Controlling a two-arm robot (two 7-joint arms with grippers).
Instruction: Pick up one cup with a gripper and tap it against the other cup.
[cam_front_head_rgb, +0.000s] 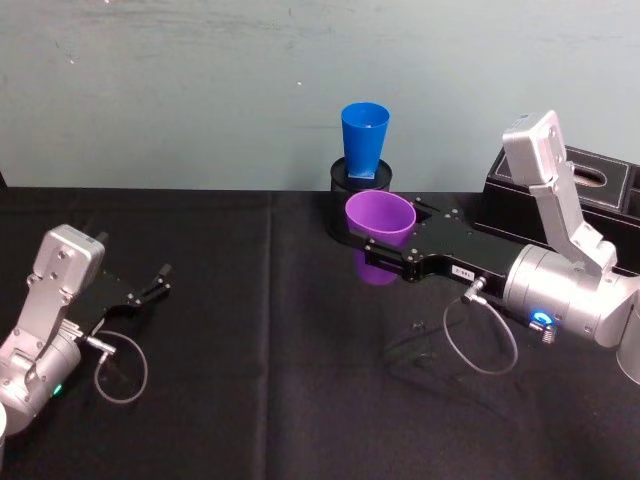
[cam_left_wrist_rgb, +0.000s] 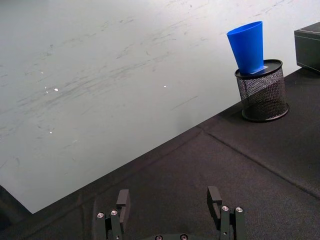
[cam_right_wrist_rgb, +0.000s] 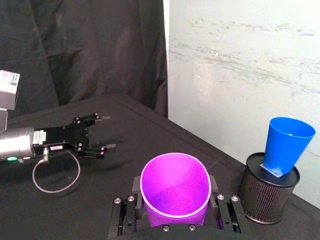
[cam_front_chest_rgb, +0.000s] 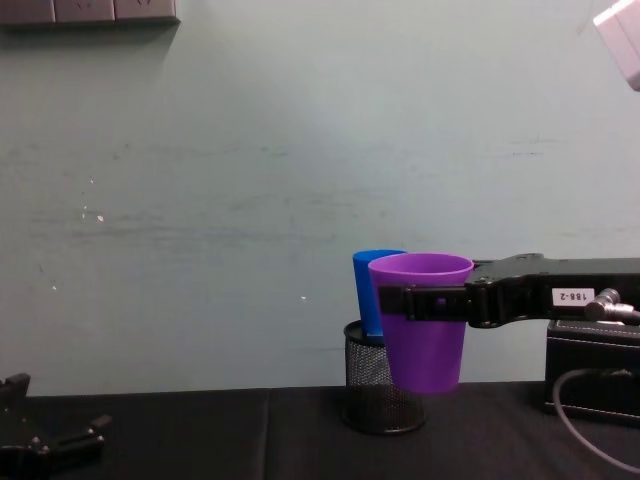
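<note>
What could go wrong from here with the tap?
1. The blue cup stands tilted on top of the mesh holder, so a firm tap may knock it off.
2. The right hand holds the purple cup off the table by its sides, and the impact might shift it in the grip.
The left hand lies parked at the left.

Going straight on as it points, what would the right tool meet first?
Likely the wall: the pen holder with the blue cup sits just off the right tool line, though its purple cup might graze it.
</note>
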